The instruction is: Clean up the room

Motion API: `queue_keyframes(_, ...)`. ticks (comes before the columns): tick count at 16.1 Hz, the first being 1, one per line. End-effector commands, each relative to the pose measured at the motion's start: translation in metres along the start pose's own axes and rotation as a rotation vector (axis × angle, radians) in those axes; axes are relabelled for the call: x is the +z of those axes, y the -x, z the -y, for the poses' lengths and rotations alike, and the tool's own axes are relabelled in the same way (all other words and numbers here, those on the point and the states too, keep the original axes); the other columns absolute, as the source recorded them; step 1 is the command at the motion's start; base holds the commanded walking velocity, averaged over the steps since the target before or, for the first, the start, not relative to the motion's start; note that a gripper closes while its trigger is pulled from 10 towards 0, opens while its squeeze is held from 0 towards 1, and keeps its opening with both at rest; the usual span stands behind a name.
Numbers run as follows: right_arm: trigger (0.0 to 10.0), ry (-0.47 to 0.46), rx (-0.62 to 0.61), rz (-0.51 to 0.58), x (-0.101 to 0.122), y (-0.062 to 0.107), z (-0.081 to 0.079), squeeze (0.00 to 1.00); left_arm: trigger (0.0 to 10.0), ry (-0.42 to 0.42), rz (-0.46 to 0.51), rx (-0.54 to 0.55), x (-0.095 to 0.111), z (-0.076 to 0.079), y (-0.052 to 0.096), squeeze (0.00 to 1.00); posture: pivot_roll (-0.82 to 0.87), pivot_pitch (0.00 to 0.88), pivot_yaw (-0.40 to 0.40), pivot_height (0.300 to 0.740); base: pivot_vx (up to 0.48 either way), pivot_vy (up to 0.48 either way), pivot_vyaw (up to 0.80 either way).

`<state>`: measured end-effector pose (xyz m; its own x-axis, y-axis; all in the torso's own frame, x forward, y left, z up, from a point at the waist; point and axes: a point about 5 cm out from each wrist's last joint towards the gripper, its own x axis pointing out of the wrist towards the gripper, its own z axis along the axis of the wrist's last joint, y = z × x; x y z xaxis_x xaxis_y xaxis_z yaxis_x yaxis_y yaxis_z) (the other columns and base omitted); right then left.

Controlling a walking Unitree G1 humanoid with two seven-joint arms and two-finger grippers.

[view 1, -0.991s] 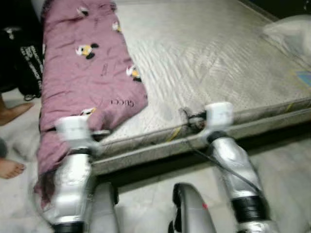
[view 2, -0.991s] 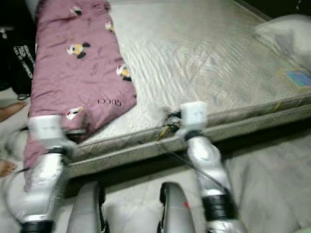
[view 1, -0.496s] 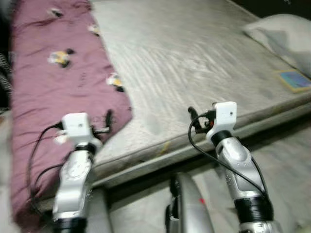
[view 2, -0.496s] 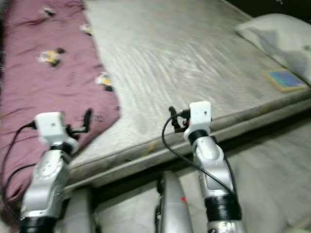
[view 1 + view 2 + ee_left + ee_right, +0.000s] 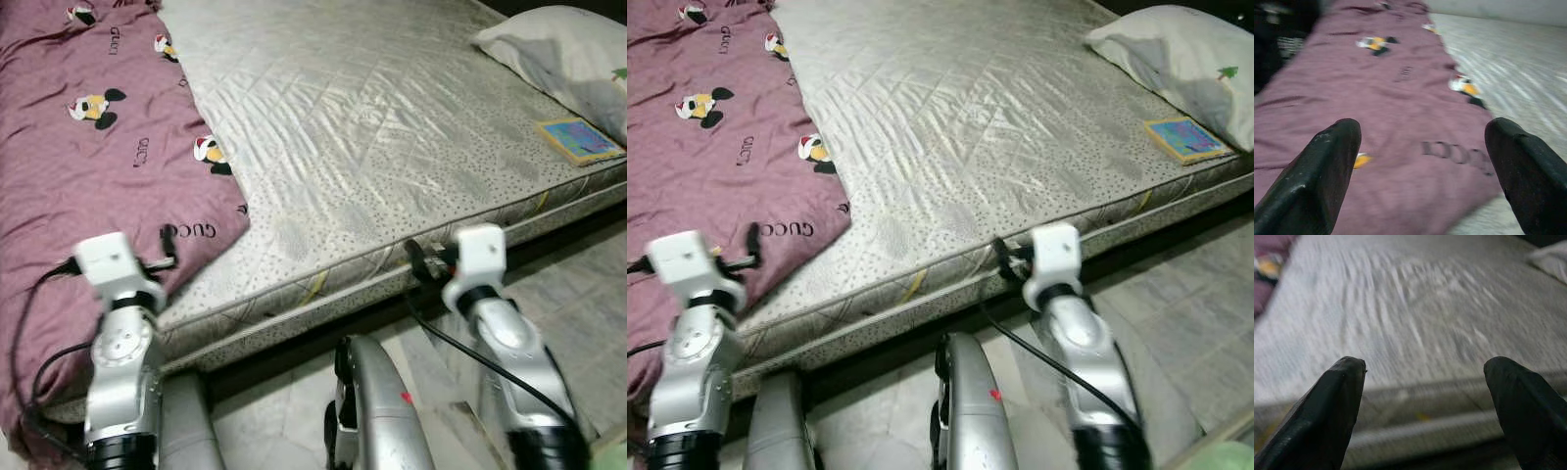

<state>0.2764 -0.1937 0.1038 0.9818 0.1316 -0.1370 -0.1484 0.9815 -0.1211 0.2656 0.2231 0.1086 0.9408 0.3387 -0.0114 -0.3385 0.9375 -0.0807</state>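
Your left tool point(image 5: 1422, 171) hangs over the blanket point(image 5: 88, 147) on the bed point(image 5: 392, 127), fingers apart. Right tool point(image 5: 1425, 406) sits at the bed's edge, fingers apart.

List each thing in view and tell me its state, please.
Blanket: spread flat along the mattress's left side, one end hanging over the edge.
Mattress: bare, no sheet.
Pillow: lying at the far right corner.
Book: closed, flat near the pillow.
Left claw: open, empty, over the blanket.
Right claw: open, empty, at the mattress edge.
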Motion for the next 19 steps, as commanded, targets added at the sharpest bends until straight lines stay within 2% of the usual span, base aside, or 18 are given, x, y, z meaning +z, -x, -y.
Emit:
queue_keyframes(1, 10.0, 0.013, -0.005, 0.001, 0.003, 0.003, 0.005, 0.0, 10.0, -0.021, 0.019, 0.043, 0.002, -0.007, 0.003, 0.0, -0.12, 0.164, -0.073, 0.531, 0.0, 0.0, 0.0)
queue_keyframes(3, 10.0, 0.016, 0.017, -0.014, 0.001, 0.005, 0.004, 0.0, 10.0, -0.028, -0.005, 0.092, -0.003, -0.016, 0.009, 0.0, -0.12, 0.168, -0.076, 0.531, 0.0, 0.0, 0.0)
queue_keyframes(5, 10.0, 0.006, 0.045, -0.006, 0.003, 0.003, -0.003, 0.0, 10.0, -0.038, -0.032, 0.097, -0.01, -0.018, 0.015, 0.0, -0.11, 0.167, -0.073, 0.501, 0.0, 0.0, 0.0)
queue_keyframes(7, 10.0, 0.005, 0.044, -0.012, 0.002, 0.002, -0.003, 0.0, 10.0, -0.056, -0.019, 0.145, -0.008, -0.024, 0.016, 0.0, -0.1, 0.164, -0.073, 0.486, 0.0, 0.0, 0.0)
queue_keyframes(11, 10.0, 0.002, 0.043, -0.012, 0.004, 0.0, -0.003, 0.0, 10.0, -0.088, 0.007, 0.238, -0.005, -0.045, 0.014, 0.0, -0.11, 0.152, -0.072, 0.486, 0.0, 0.0, 0.0)
queue_keyframes(13, 10.0, -0.02, 0.06, -0.009, 0.005, -0.001, -0.005, 0.0, 10.0, -0.083, -0.003, 0.262, -0.008, -0.049, 0.01, 0.0, -0.11, 0.144, -0.069, 0.486, 0.0, 0.0, 0.0)
queue_keyframes(14, 10.0, -0.045, 0.093, 0.0, 0.007, -0.001, -0.009, 0.0, 10.0, -0.093, -0.02, 0.26, -0.01, -0.05, 0.007, 0.0, -0.11, 0.139, -0.066, 0.486, 0.0, 0.0, 0.0)
queue_keyframes(15, 10.0, -0.052, 0.125, 0.01, 0.01, -0.002, -0.014, 0.0, 10.0, -0.122, -0.077, 0.278, -0.016, -0.053, 0.004, 0.0, -0.11, 0.135, -0.064, 0.486, 0.0, 0.0, 0.0)
queue_keyframes(17, 10.0, -0.039, 0.138, 0.017, 0.011, -0.004, -0.018, 0.0, 10.0, -0.134, -0.12, 0.297, -0.019, -0.055, 0.001, 0.0, -0.11, 0.13, -0.063, 0.486, 0.0, 0.0, 0.0)
queue_keyframes(19, 10.0, -0.045, 0.139, 0.02, 0.012, -0.007, -0.02, 0.0, 10.0, -0.201, -0.209, 0.242, -0.028, -0.051, -0.006, 0.0, -0.11, 0.122, -0.062, 0.486, 0.0, 0.0, 0.0)
